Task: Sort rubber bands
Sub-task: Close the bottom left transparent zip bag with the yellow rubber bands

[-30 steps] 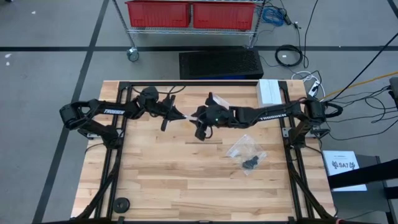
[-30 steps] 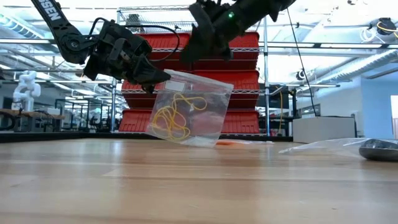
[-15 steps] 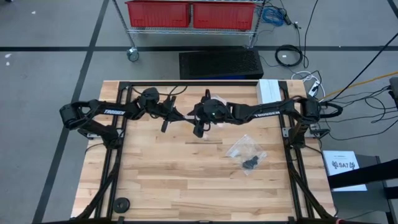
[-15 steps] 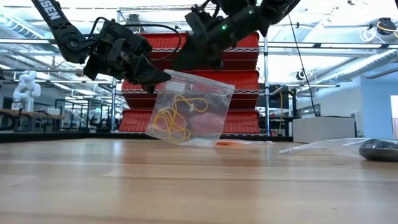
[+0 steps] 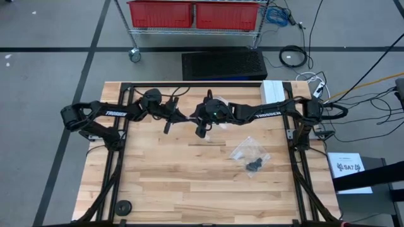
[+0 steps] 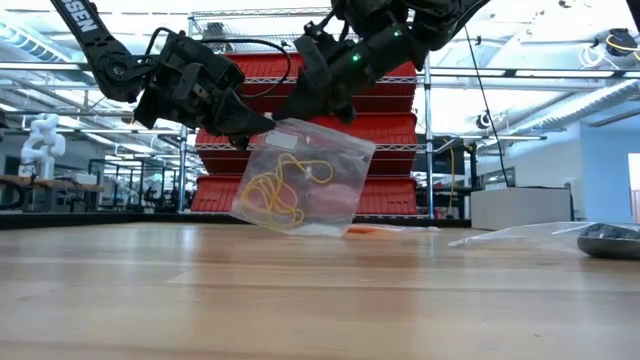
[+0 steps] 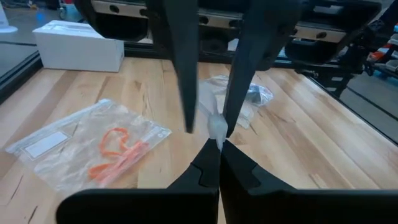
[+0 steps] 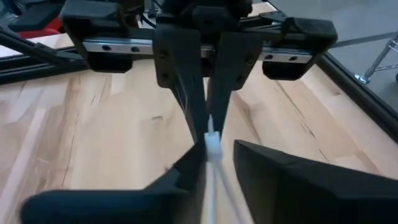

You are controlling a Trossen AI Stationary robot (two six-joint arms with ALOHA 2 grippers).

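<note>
A clear plastic bag (image 6: 300, 180) holding yellow rubber bands (image 6: 275, 190) hangs over the table's far middle. My left gripper (image 6: 262, 125) (image 7: 219, 155) is shut on the bag's top edge. My right gripper (image 6: 300, 110) (image 8: 214, 165) is open, and its fingers (image 7: 186, 68) stand on either side of the same edge, close to the left fingertips; I cannot tell whether they touch it. A second bag with orange bands (image 7: 112, 149) lies flat on the table. A third with black bands (image 5: 250, 154) lies toward the right. My left gripper pinches the bag's top edge near one corner (image 7: 217, 127) between its two fingertips, coming in slanted downward from the table's left. The bag hangs tilted below the fingers. Whether its lower edge (image 6: 295, 228) touches the table, I cannot tell.
A white box (image 7: 78, 43) stands at the table's far right corner. A round black object (image 5: 123, 207) sits near the near left corner. A dark frame runs along the table's sides and far edge. Bare wood fills the near half.
My right gripper has moved down and toward the table's left, closing in on the bag's top edge beside my left gripper. The hanging bag has swung slightly, while my left gripper has kept its hold in place.
</note>
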